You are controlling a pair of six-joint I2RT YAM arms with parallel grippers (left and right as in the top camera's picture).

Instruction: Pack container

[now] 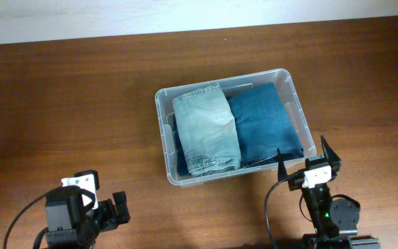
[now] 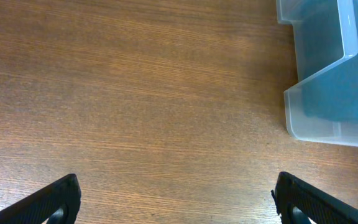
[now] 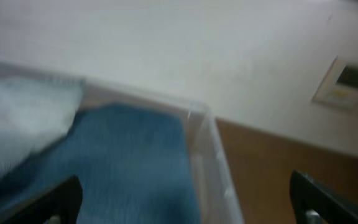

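Both pincers sat by the bench's near edge, left gripper (image 2: 174, 190) and right gripper (image 1: 302, 155) spread wide and empty, likely because the container (image 1: 301, 111) mid-bench looked packed: light jeans (image 1: 206, 128) and dark jeans (image 1: 261, 121) folded side by side to fit.

Grippers: two, left gripper (image 1: 119, 206) and right gripper (image 1: 301, 144). Container (image 1: 162, 111): one, just ahead of right gripper. Folded jeans: two, pale pair (image 1: 206, 128), dark pair (image 1: 264, 124).
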